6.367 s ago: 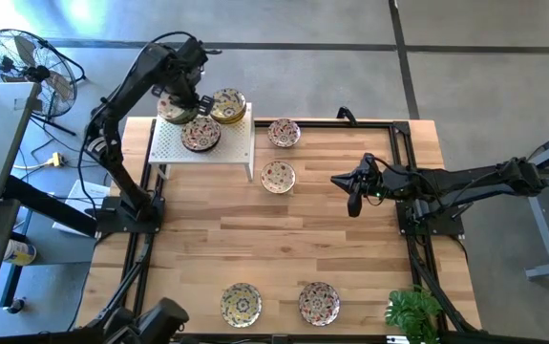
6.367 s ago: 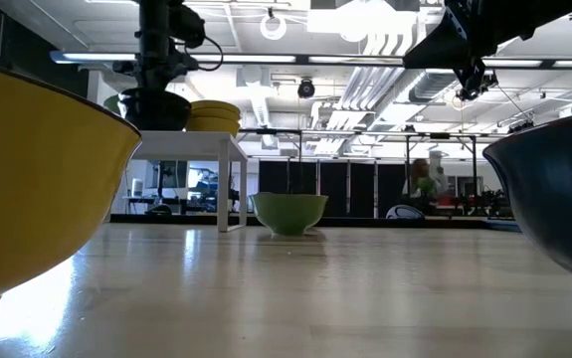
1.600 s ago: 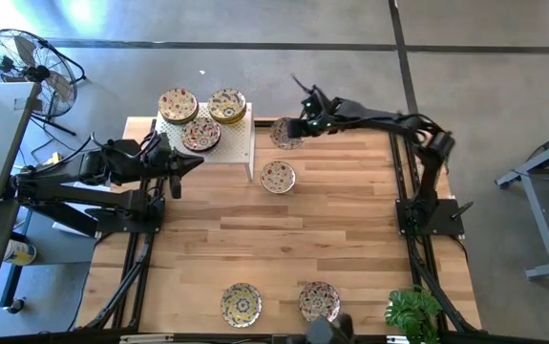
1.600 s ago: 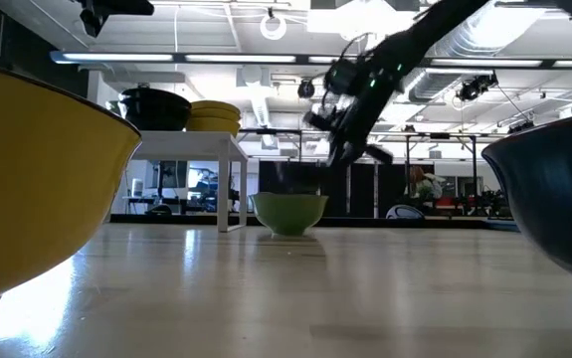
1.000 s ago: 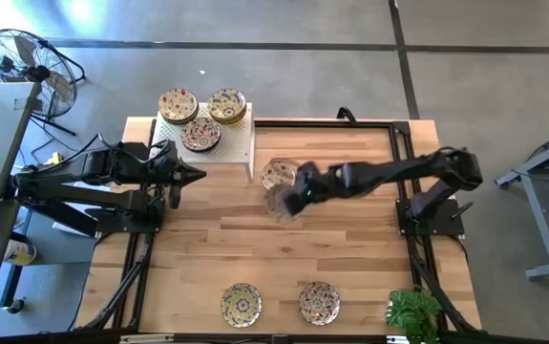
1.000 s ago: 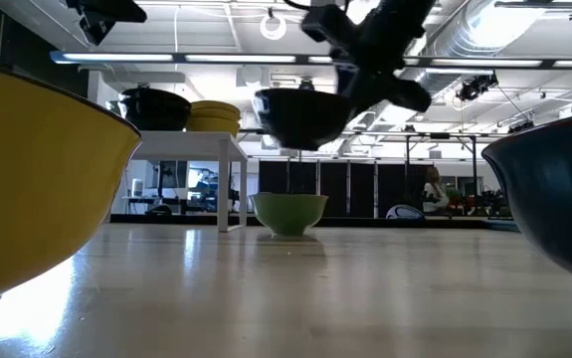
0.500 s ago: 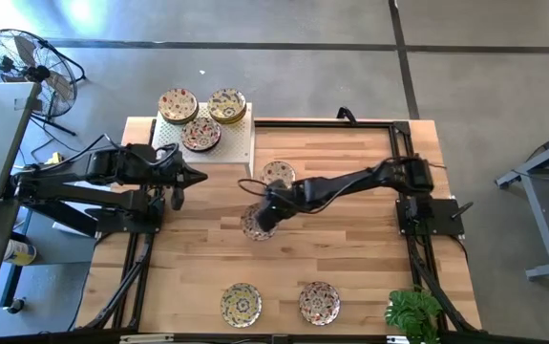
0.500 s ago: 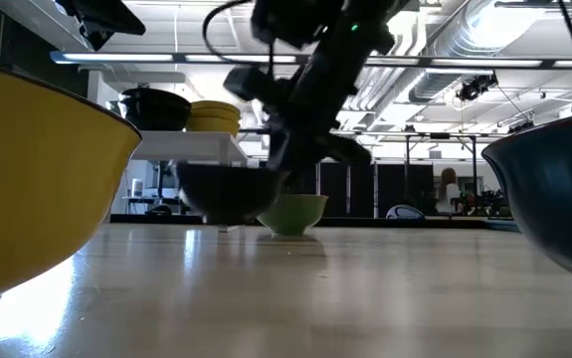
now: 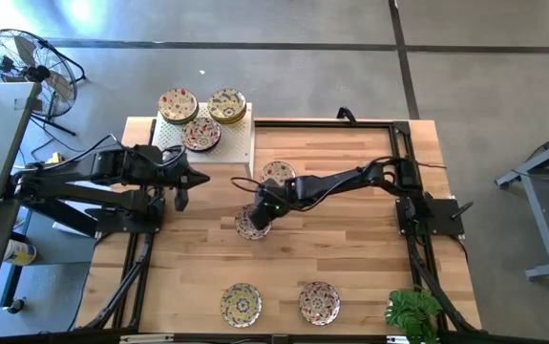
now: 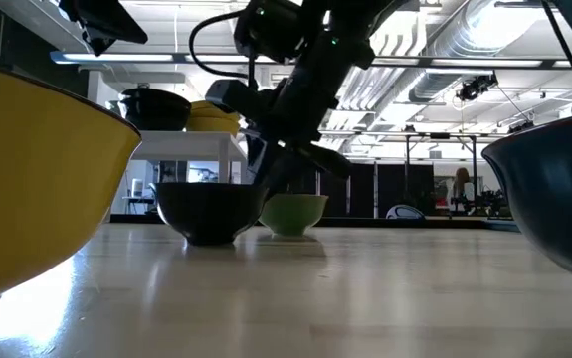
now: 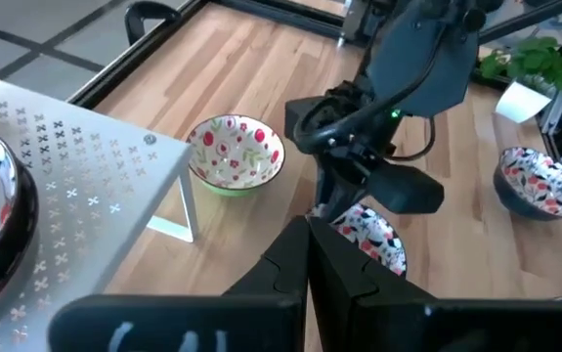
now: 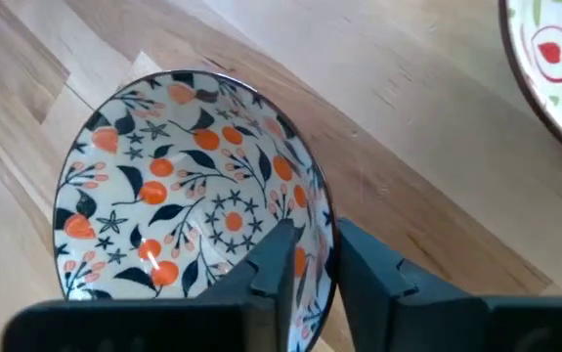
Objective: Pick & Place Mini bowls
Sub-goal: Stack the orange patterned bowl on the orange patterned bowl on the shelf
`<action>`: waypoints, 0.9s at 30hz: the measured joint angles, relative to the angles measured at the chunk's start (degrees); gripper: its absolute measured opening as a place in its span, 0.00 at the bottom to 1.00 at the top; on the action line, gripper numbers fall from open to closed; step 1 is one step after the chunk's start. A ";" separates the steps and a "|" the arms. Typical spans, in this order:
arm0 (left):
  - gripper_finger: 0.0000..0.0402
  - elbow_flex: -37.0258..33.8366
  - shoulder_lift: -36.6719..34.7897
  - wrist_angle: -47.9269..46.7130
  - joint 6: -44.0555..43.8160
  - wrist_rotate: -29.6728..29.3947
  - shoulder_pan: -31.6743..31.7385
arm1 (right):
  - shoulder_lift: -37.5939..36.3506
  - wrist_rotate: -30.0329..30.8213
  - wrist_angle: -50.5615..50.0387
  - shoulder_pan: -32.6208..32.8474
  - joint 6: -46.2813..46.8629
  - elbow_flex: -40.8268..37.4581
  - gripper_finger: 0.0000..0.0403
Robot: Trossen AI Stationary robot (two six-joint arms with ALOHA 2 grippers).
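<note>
Right wrist view — right gripper (image 12: 308,256) loosely straddles bowl (image 12: 188,191) rim; jaws should be opened fully, then lifted straight.

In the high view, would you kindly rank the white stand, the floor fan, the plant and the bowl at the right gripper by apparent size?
1. White stand and floor fan: alike; the fan stands lower, so unranked.
2. Plant.
3. Bowl at the right gripper.
</note>
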 joint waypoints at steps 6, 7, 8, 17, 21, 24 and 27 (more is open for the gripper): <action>0.00 -0.02 2.58 -2.51 -1.11 0.08 -0.25 | -4.23 1.92 0.73 0.04 -5.21 -0.12 0.26; 0.00 -0.02 3.30 -2.71 -1.14 0.04 -0.58 | -5.99 2.90 0.72 -0.01 -7.26 -0.12 0.27; 0.00 -0.02 3.99 -2.85 -1.20 0.03 -1.12 | -7.74 4.20 0.85 -0.02 -10.08 -0.08 0.28; 0.00 -0.02 15.25 -2.15 -4.08 -3.25 -10.72 | -26.02 10.69 2.59 -0.09 -28.99 -9.28 0.10; 0.00 -0.02 21.77 -1.36 -3.98 -3.47 -15.01 | -34.33 8.88 8.12 -0.35 -29.72 -20.30 0.02; 0.00 0.05 26.74 -1.18 -4.28 -3.44 -17.73 | -40.62 4.67 12.00 -0.97 -28.17 -27.97 0.05; 0.02 1.23 31.54 -1.25 -5.07 -3.43 -19.57 | -46.69 3.69 13.17 -1.20 -26.70 -33.93 0.05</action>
